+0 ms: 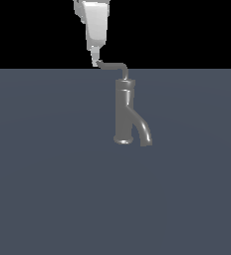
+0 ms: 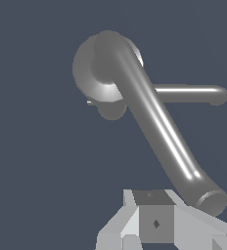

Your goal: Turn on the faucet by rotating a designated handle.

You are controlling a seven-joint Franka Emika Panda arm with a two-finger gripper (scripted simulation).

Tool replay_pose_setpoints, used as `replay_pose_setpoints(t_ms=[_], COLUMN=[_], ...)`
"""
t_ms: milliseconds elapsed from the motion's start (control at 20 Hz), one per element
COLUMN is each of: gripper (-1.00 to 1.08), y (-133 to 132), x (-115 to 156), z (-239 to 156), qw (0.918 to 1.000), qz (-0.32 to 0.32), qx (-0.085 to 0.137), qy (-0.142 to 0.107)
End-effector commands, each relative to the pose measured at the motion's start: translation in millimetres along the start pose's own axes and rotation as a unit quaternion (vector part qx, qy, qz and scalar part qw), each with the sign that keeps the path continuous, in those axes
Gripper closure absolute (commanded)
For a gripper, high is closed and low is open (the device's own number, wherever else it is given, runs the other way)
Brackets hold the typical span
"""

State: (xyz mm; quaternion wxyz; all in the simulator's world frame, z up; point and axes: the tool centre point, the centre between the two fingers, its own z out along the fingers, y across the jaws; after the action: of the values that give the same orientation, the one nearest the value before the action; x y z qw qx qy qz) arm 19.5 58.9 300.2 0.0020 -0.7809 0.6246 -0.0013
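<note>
The grey metallic faucet (image 1: 124, 112) stands upright on the dark floor, its curved spout (image 1: 144, 132) bending down toward the exterior view's right. Its thin bent handle (image 1: 113, 66) runs from the top of the body toward the exterior view's left. My gripper (image 1: 95, 62) comes down from above, and its tip touches the handle's far end. In the wrist view the handle (image 2: 157, 122) looms large, and its end lies right beside my gripper (image 2: 154, 222). The fingers look pressed together with nothing between them. The spout (image 2: 193, 93) shows further below.
A flat dark grey floor (image 1: 48, 189) surrounds the faucet, and above its far edge the background is black. No other objects are visible.
</note>
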Motion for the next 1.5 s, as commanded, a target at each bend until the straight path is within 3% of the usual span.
replay_pose_setpoints(t_ms=[0, 900, 1000, 1450], gripper=[1.08, 1.08, 1.08, 1.08], y=[3, 65, 57, 65], x=[3, 55, 42, 98], z=[0, 0, 0, 0], qw=[1.0000, 1.0000, 1.0000, 1.0000], qz=[0.000, 0.004, -0.006, 0.000], qx=[0.000, -0.002, 0.000, -0.001], qy=[0.001, 0.000, 0.001, 0.000])
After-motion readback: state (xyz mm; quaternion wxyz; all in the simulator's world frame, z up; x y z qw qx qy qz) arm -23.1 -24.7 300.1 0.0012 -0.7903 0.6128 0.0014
